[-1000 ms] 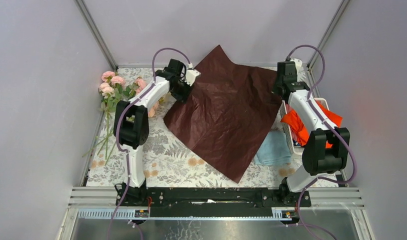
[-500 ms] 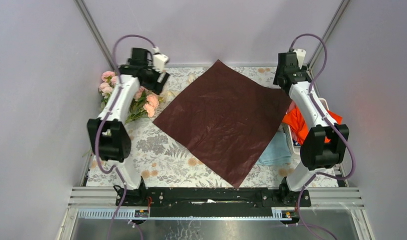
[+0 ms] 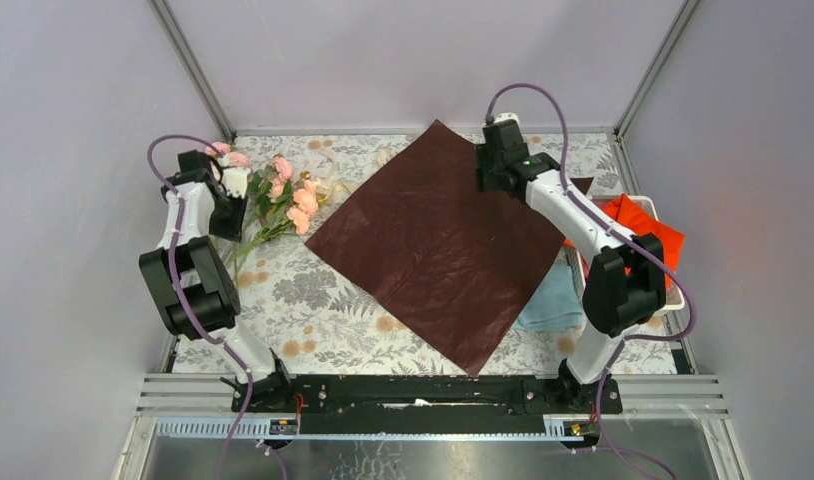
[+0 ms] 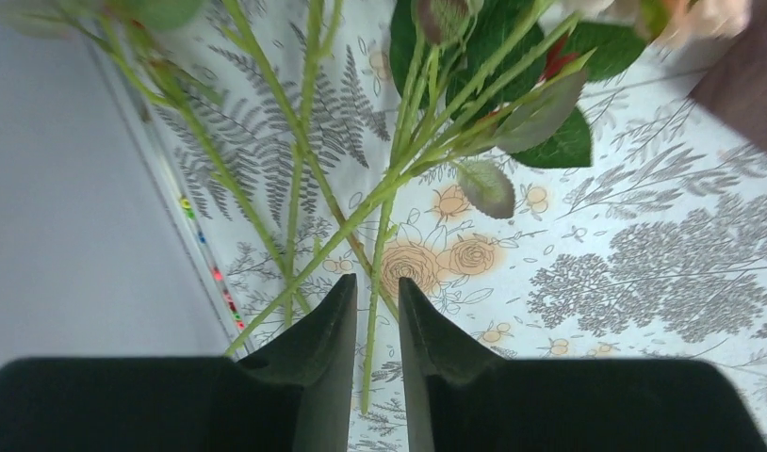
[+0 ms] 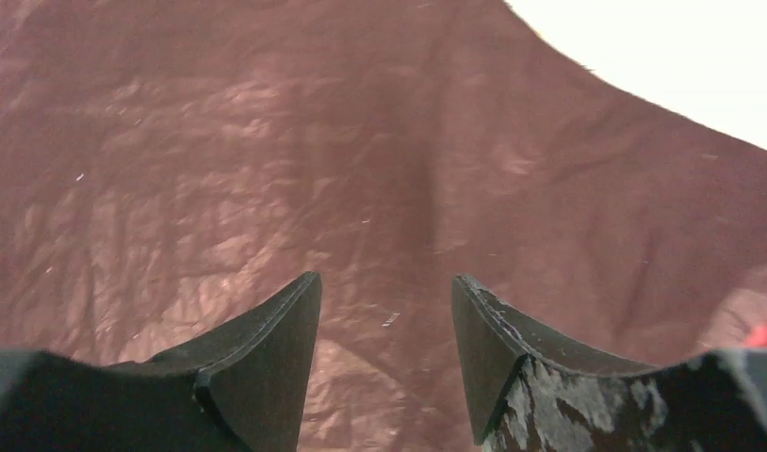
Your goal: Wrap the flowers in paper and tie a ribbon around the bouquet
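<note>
The flowers (image 3: 286, 196) lie at the back left, pink blooms toward the paper (image 3: 443, 240) and stems running toward the left wall. My left gripper (image 3: 226, 218) is low over those stems. In the left wrist view its fingers (image 4: 375, 280) stand a narrow gap apart; one thin green stem (image 4: 372, 330) runs through the gap, touching neither pad. The dark maroon paper lies flat as a diamond in the middle. My right gripper (image 3: 491, 178) hovers open over the paper's back right part (image 5: 267, 169), nothing between its fingers (image 5: 384, 277). The pale ribbon lies between the blooms and the paper.
A white basket (image 3: 584, 275) with a bright orange-red cloth (image 3: 648, 222) stands at the right edge. A light blue folded cloth (image 3: 548, 300) lies partly under the paper's right side. Enclosure walls close in left, back and right.
The paper was let go and settled flat. My left arm swung left to the flower stems, its jaws opening wide, then narrowing. My right arm moved from the back right corner in over the paper.
</note>
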